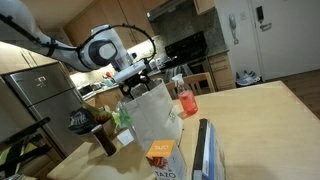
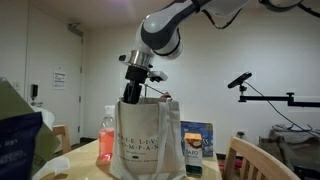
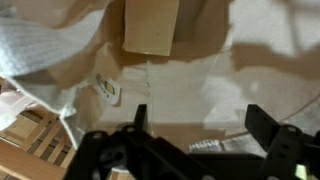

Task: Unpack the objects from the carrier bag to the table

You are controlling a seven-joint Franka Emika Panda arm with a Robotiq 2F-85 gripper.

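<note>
My gripper (image 3: 200, 135) is open wide and holds nothing. It is at the top of the bag (image 3: 180, 90). A tan box (image 3: 150, 25) lies down in the bag, ahead of my fingers (image 3: 141, 122). The bag walls crowd close around me. A carton (image 1: 160, 152) and a blue pack (image 1: 205, 150) stand beside the bag on the table (image 1: 260, 120).

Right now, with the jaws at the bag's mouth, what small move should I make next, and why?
Probably ease down toward the box with the jaws open. In the wrist view it lies inside the bag, beyond the jaws rather than between them, and they stand open and empty, so closing now would likely grip nothing.
</note>
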